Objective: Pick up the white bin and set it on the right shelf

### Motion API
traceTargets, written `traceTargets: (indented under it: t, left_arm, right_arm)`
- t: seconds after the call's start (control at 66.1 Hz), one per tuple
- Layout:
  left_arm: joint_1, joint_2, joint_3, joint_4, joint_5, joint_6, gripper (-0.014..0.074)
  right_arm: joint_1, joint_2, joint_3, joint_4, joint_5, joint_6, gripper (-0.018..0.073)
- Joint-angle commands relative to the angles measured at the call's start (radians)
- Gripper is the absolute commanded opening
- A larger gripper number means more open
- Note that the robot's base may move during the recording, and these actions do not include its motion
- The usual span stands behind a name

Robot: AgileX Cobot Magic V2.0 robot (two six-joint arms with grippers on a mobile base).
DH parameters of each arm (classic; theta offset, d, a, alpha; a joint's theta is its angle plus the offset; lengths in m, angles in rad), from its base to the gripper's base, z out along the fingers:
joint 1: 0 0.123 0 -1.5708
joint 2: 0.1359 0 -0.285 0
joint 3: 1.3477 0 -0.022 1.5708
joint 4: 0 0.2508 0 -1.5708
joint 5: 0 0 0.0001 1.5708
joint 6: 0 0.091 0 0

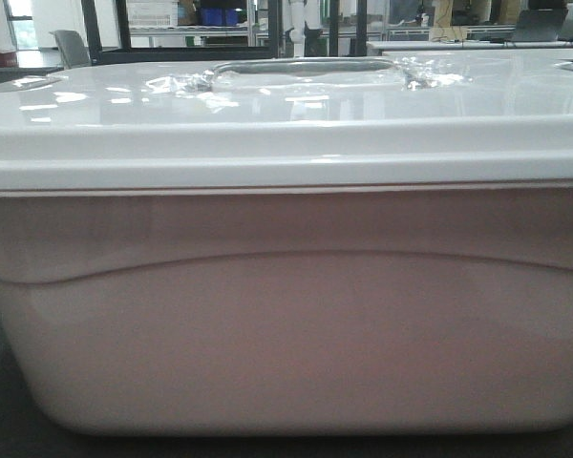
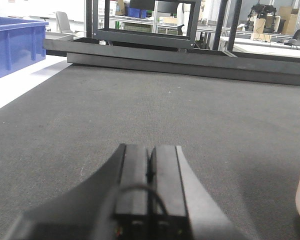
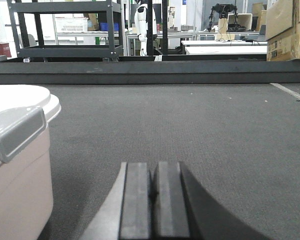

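The white bin (image 1: 286, 315) fills the front view, standing on the dark mat (image 2: 140, 110). Its edge shows at the right margin of the left wrist view and at the lower left of the right wrist view. The left gripper (image 2: 149, 170) and the right gripper (image 3: 151, 192) have jaws pressed together, hold nothing, and sit beside the bin, clear of it. Risk: closed jaws slide on the smooth wall, and uneven side pressure tilts or drops the tub. The right shelf cannot be identified in these views
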Motion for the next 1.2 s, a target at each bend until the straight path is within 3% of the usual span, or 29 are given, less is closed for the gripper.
traceTargets:
  t: [0.0, 0.863, 0.953, 1.09, 1.18]
  left_arm:
    - [-0.008, -0.010, -0.001, 0.001, -0.095, -0.001, -0.0118]
    - [-0.008, -0.010, -0.001, 0.003, -0.100, -0.001, -0.0118]
    - [-0.008, -0.010, -0.001, 0.033, -0.100, -0.001, -0.0118]
    - [-0.008, -0.010, -0.045, 0.045, -0.098, -0.001, -0.0118]
    - [-0.008, 0.000, -0.133, 0.032, -0.041, -0.001, -0.0118]
  right_arm:
    - [-0.006, -0.019, 0.001, -0.007, -0.092, -0.001, 0.0056]
    - [-0.006, -0.019, 0.001, -0.020, -0.098, -0.017, 0.0056]
    - [-0.006, -0.019, 0.001, -0.020, -0.098, -0.017, 0.0056]
    - [-0.006, -0.019, -0.022, -0.020, -0.098, -0.017, 0.0056]
    - [-0.006, -0.018, -0.106, -0.019, -0.024, -0.017, 0.0056]
